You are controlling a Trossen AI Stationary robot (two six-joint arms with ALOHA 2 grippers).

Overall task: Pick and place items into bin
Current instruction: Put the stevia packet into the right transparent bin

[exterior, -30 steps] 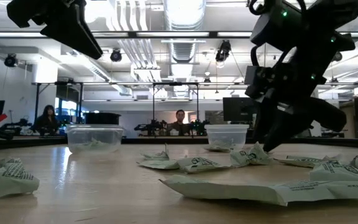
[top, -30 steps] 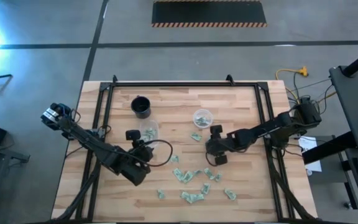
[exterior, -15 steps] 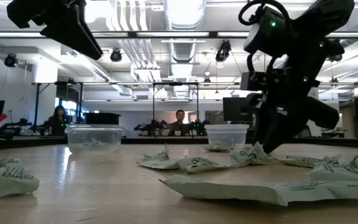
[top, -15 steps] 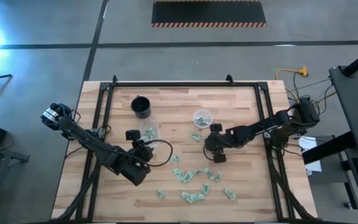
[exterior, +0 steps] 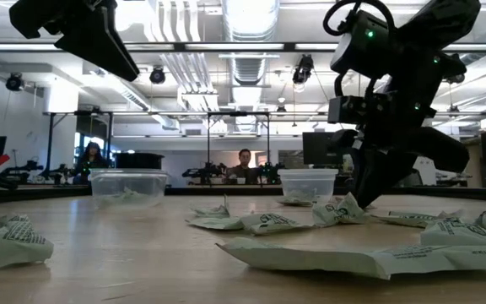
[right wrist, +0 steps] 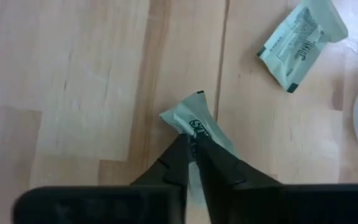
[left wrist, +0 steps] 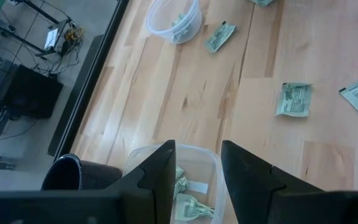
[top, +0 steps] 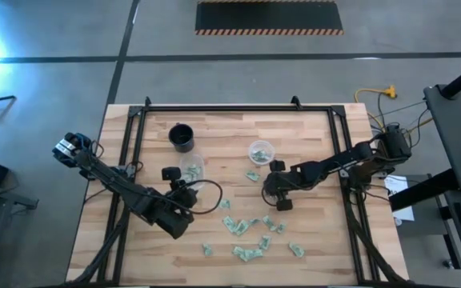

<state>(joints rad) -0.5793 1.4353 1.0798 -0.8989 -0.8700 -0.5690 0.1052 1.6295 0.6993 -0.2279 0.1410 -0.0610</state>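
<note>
We see the right gripper at frame center, clenched on a packet. The left gripper hangs released over a tub, lower left.

Pale green-and-white wrinkly items lay scattered flat across table's near half — a few sat inside bin.

Dark print shows on the green-and-white packets, but no word, brand, or number on them can be read.
</note>
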